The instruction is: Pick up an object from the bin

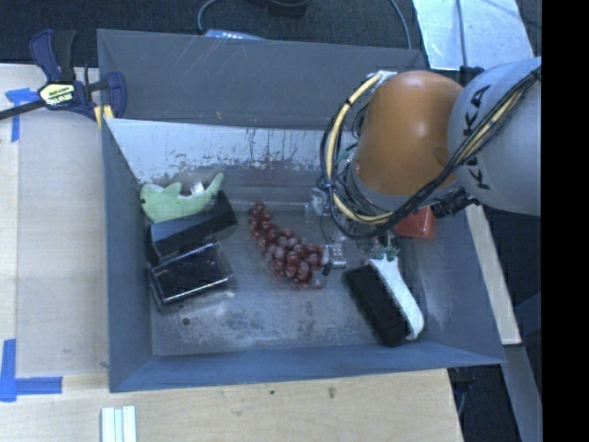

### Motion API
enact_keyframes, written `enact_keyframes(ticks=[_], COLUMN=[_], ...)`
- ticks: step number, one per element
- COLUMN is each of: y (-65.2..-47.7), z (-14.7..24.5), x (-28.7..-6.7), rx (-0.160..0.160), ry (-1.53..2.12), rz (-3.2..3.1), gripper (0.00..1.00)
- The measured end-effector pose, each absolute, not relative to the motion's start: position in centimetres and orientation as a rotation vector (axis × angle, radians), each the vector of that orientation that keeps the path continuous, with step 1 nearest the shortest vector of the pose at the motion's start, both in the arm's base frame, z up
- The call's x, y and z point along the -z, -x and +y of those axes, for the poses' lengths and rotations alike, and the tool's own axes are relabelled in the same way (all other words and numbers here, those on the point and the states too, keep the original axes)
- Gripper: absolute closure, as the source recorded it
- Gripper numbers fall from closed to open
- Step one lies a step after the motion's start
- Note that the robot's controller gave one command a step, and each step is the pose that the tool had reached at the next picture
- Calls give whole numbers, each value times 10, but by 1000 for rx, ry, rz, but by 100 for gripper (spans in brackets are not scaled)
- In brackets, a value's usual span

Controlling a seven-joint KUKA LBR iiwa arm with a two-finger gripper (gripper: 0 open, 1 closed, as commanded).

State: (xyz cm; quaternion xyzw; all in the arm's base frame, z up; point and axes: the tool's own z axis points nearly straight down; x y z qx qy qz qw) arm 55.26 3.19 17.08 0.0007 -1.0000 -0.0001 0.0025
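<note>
Dark red grapes (287,249) bunched mid-bin, just left of the pincer (333,254); pincer apart or together, cannot tell. Black-and-white brush (386,304) just below it, by the bin's (129,265) front wall. Bare floor below-left. Partial "KUKA" lettering on the arm (492,145).

Dark capital letters run slantwise along the silver-grey rounded casing of the robot arm (504,159), at the right above the grey metal bin (121,247). Black and yellow cables (515,90) cross them, so only part shows clearly; they appear to spell KUKA, the maker's name.
</note>
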Motion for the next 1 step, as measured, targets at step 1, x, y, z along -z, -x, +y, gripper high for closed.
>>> enact_keyframes(ticks=[1], y=[-554], z=[32], x=[-176], rx=[1], ry=[-1], rz=[-3145], gripper=[0])
